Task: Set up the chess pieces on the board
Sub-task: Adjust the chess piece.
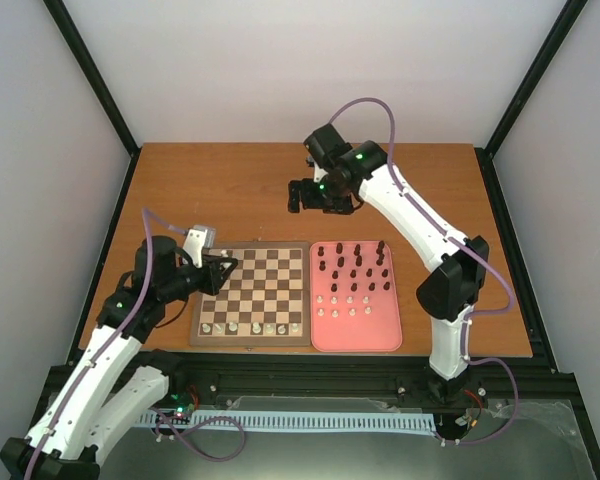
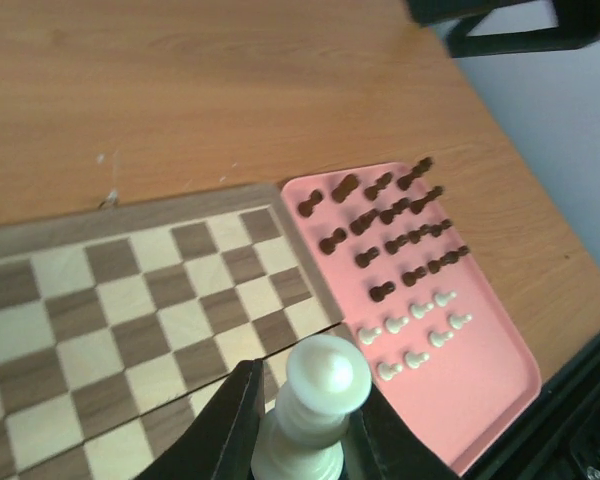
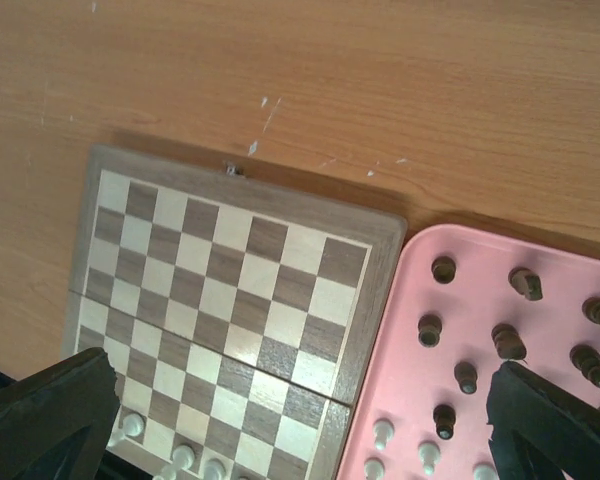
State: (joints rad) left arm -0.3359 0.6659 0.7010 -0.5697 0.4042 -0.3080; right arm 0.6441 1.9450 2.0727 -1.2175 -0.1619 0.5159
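Observation:
The board (image 1: 265, 280) lies at the table's near left, with several white chess pieces (image 1: 255, 327) along its near row. My left gripper (image 1: 218, 272) hovers over the board's left side. In the left wrist view this gripper (image 2: 305, 430) is shut on a cream-white piece (image 2: 325, 385), upright between the fingers (image 2: 230, 420), above the board (image 2: 130, 300). My right gripper (image 1: 320, 195) hangs high behind the board. Seen from its wrist, the right gripper (image 3: 300, 400) stands open and empty over the board (image 3: 230, 270). Dark pieces (image 1: 355, 262) and white pawns (image 1: 350, 305) stand on the pink tray (image 1: 365, 335).
The pink tray (image 2: 480, 370) (image 3: 470, 290) touches the board's right rim. Bare wooden table (image 1: 230, 190) stretches behind both. Black frame posts rise at the table's corners, and a rail runs along the near edge.

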